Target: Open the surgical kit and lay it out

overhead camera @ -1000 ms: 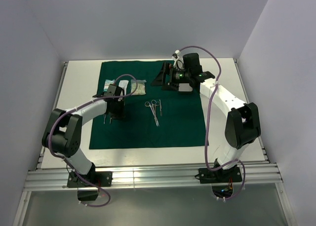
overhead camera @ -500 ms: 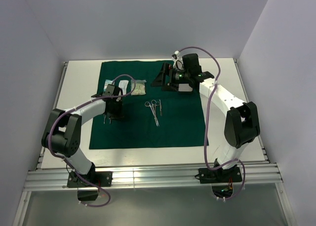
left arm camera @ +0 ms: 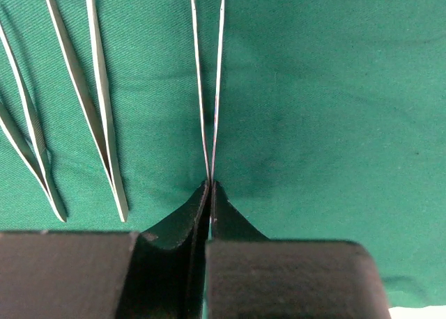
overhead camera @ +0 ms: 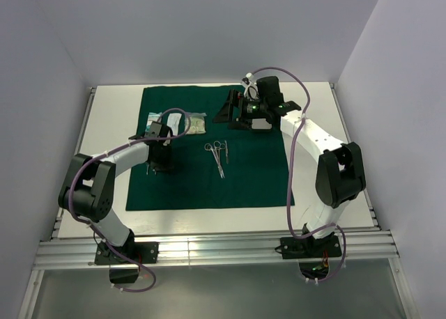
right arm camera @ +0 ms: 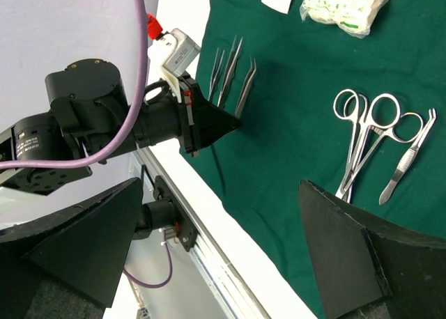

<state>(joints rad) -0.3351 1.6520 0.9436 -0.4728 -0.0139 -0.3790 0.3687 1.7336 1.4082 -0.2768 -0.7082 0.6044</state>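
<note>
Surgical kit [overhead camera: 209,176] lies unwrapped on the table [overhead camera: 111,110], seemingly almost laid out, with packets [overhead camera: 188,122], clamps [overhead camera: 218,152] and 2 tweezers [left arm camera: 90,96] placed, as left gripper [left arm camera: 210,193] pinches a 3rd pair [left arm camera: 209,89] and right gripper [right arm camera: 221,187] gapes wide by the steel tray [overhead camera: 261,125].

tweezers [left arm camera: 210,174] cut off at top edge, packets [right arm camera: 341,4] cropped

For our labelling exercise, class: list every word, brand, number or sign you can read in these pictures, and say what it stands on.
No text can be read in any view.
The pale packets: any print is too small and blurred to read.
The tweezers and green cloth: no lettering shows.
</note>
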